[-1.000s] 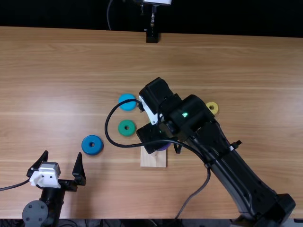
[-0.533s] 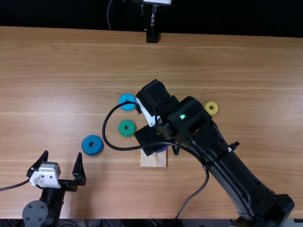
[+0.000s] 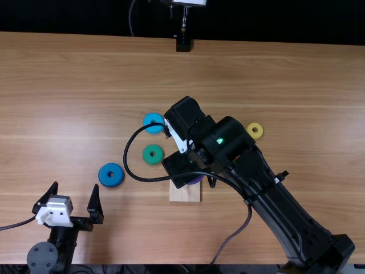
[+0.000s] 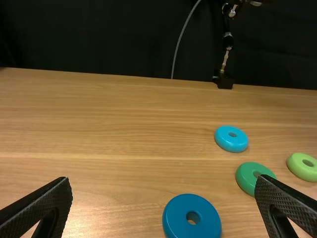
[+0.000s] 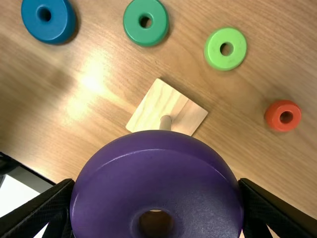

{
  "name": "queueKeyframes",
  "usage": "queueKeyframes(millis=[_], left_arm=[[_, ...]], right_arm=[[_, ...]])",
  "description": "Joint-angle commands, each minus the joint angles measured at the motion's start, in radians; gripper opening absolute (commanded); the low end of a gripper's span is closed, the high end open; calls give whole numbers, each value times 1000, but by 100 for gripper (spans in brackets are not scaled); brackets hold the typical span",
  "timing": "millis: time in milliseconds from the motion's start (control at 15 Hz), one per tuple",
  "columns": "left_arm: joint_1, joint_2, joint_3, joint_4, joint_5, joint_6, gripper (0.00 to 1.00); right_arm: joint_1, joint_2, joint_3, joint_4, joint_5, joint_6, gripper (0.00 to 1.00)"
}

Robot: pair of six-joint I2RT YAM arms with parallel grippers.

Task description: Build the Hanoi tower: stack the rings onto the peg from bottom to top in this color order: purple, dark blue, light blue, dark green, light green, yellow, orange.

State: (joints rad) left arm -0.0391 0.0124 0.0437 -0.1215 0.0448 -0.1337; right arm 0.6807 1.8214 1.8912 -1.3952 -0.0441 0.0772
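Above the wooden base [image 3: 185, 193] my right gripper [image 3: 194, 176] is held over the table, shut on the purple ring. In the right wrist view the right gripper [image 5: 156, 208] has one finger on each side of the purple ring [image 5: 156, 173], and the peg [image 5: 166, 123] rises from the base just past the ring's edge. My left gripper [image 3: 68, 197] stands open at the near left; the left wrist view has the left gripper [image 4: 163, 203] with nothing between its fingers. Loose on the table lie the dark blue [image 3: 111, 174], light blue [image 3: 153, 123], dark green [image 3: 153, 154], yellow [image 3: 255, 131], light green [image 5: 225, 48] and orange-red [image 5: 283, 115] rings.
The right arm's links and looping cable [image 3: 137, 176] stretch over the middle and right of the table. A black stand [image 3: 183, 43] is at the far edge.
The right arm and its gripper have shifted slightly to the left, with the purple ring still held. The left arm has kept still.
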Motion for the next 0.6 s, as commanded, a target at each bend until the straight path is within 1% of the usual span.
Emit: queueKeyframes(millis=[0,533], left_arm=[[7,-12,-44,-7,-4,9,100],[7,-12,-44,-7,-4,9,100]], right_arm=[[8,12,-9,-3,4,4,0],[6,13,-29,3,4,4,0]])
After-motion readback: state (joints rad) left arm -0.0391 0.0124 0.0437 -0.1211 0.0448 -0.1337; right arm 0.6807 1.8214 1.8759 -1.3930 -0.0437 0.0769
